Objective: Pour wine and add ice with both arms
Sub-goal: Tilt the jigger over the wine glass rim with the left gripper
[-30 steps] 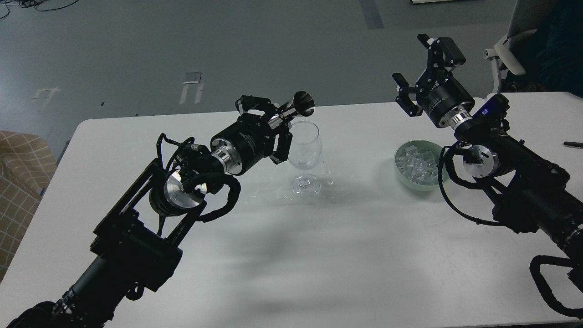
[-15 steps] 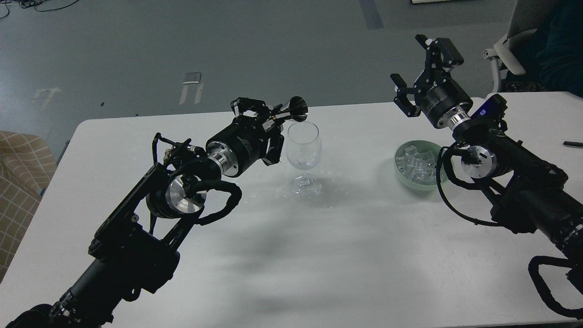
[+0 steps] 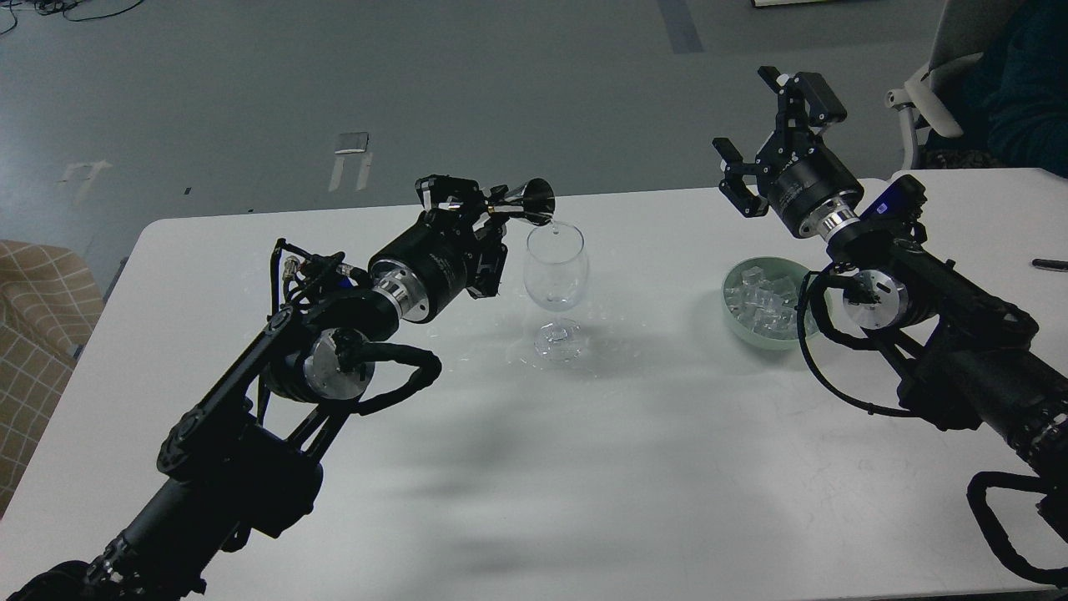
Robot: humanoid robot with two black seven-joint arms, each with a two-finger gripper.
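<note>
White table: stemmed glass mid-far edge, fragile, top-heavy, best taken at stem; left gripper clamped on small metal jigger, tipped at the rim, wine inside unseen; right gripper spread wide, empty, above green bowl of slippery ice.

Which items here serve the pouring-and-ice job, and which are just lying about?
In use: left gripper holding the metal jigger, wine glass, ice in green bowl, open right gripper.
Lying about: black pen, chair.
</note>
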